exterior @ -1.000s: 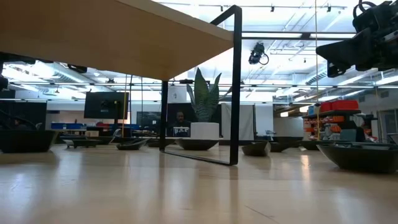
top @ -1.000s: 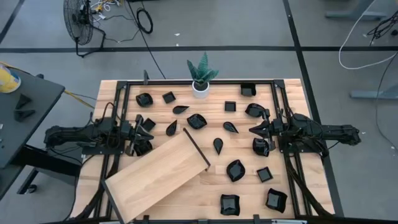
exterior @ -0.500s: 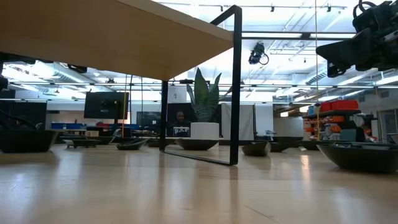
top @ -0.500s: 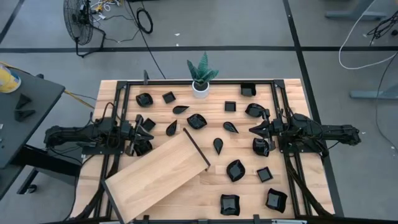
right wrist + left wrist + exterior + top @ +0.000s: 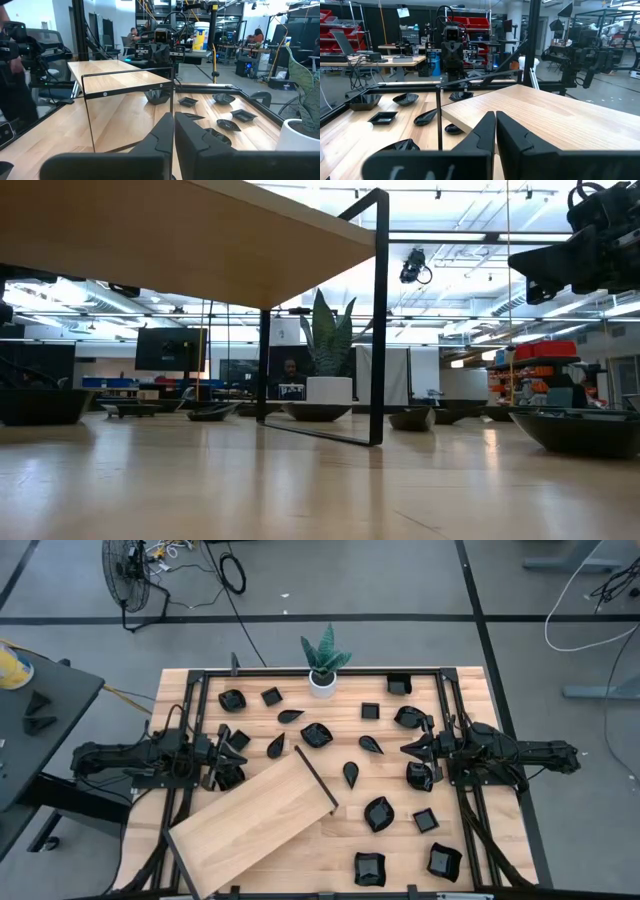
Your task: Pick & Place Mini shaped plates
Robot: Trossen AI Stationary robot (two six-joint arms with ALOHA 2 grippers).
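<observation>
Currently both idle: left gripper near worktop's left edge, right gripper near right edge, fingers together, empty. Mini shaped plates scattered across worktop. Advice: open wide, descend on nearest rim.

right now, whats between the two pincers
In the high view, between the left pincer and right pincer: three mini plates and the raised wooden board's corner.

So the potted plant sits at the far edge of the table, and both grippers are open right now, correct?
Not quite. The potted plant is at the far edge, but the left gripper and right gripper are both shut, as each wrist view shows.
</observation>
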